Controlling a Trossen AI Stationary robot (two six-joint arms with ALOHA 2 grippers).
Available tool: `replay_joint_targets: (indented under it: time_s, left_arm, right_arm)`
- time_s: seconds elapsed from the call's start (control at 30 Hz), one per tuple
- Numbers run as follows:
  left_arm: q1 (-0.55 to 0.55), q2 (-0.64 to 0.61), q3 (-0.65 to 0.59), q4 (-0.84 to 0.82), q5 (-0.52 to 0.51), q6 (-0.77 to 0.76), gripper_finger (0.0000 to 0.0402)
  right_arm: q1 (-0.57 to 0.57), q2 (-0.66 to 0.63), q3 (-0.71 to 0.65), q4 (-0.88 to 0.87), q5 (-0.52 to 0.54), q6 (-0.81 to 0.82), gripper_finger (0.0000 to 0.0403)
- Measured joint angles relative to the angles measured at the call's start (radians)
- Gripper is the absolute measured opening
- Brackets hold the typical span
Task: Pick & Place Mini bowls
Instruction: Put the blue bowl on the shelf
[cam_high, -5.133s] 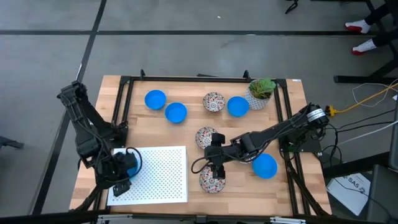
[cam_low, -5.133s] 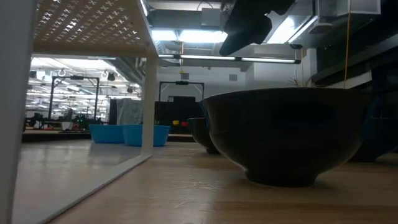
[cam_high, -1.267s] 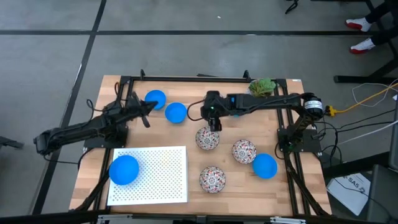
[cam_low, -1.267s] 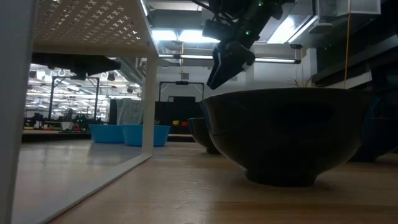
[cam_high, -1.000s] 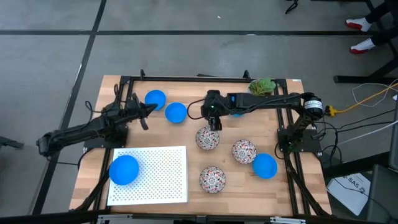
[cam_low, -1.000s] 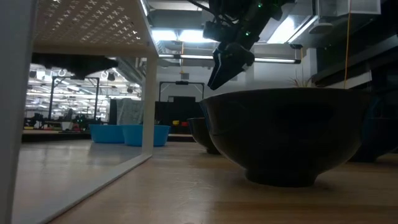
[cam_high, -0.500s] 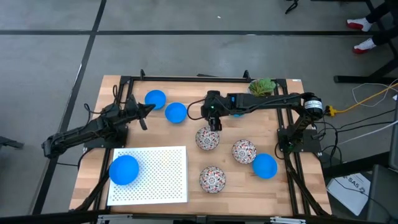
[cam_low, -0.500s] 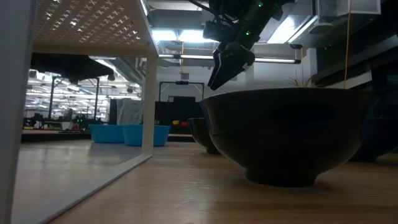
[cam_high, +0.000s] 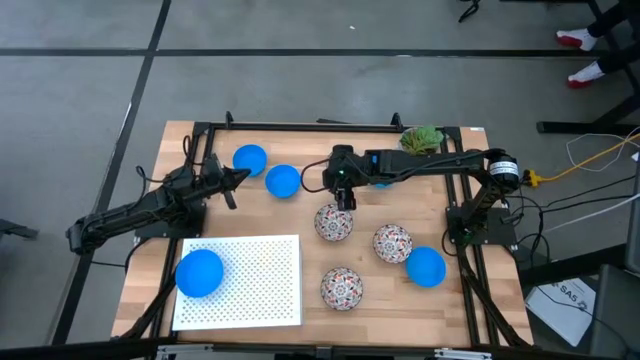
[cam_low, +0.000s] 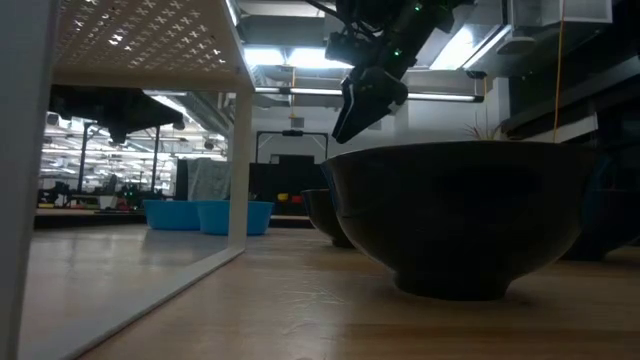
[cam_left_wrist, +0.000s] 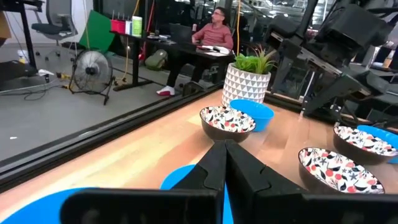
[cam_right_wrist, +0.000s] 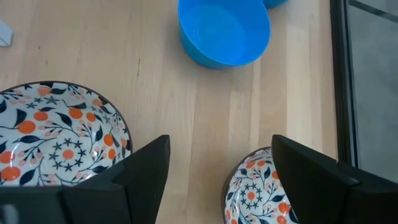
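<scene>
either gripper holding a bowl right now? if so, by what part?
No. The left gripper is shut on nothing, beside the blue bowls. The right gripper is open and empty above a patterned bowl.

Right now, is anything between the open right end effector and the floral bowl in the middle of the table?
Nothing visible does. The right end effector hangs open above another patterned bowl right beside the floral bowl; the right wrist view shows only wood between them.

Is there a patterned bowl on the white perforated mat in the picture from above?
No, only one blue bowl sits on the white mat; the patterned bowls stand on the bare wood.
</scene>
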Motion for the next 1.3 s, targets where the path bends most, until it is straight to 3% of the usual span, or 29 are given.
replay_joint_targets:
  time_s: [0.27,0.4,0.57,0.73,0.93,1.1,1.3]
  left_arm:
    - [0.0,0.0,0.0,0.0,0.0,0.0,0.0002]
    - [0.0,0.0,0.0,0.0,0.0,0.0,0.0002]
    - [0.0,0.0,0.0,0.001,0.0,0.0,0.0002]
    - [0.0,0.0,0.0,0.001,0.0,0.0,0.0002]
    - [0.0,0.0,0.0,0.002,0.0,0.0,0.0002]
    - [0.0,0.0,0.0,0.002,0.0,0.0,0.0002]
    - [0.0,0.0,0.0,0.002,0.0,0.0,0.0002]
  right_arm:
    - [0.0,0.0,0.0,-0.049,0.003,0.0,0.0277]
    - [-0.005,0.0,0.0,-0.077,0.062,0.011,0.0277]
    - [-0.034,0.0,0.0,-0.131,0.086,0.244,0.0277]
    - [-0.047,0.0,0.0,-0.299,0.099,0.432,0.0277]
    - [-0.045,0.0,0.0,-0.461,0.276,0.527,0.0277]
    - [-0.041,0.0,-0.015,-0.546,0.271,0.731,0.0277]
    - [-0.043,0.0,-0.092,-0.513,0.277,0.772,0.0277]
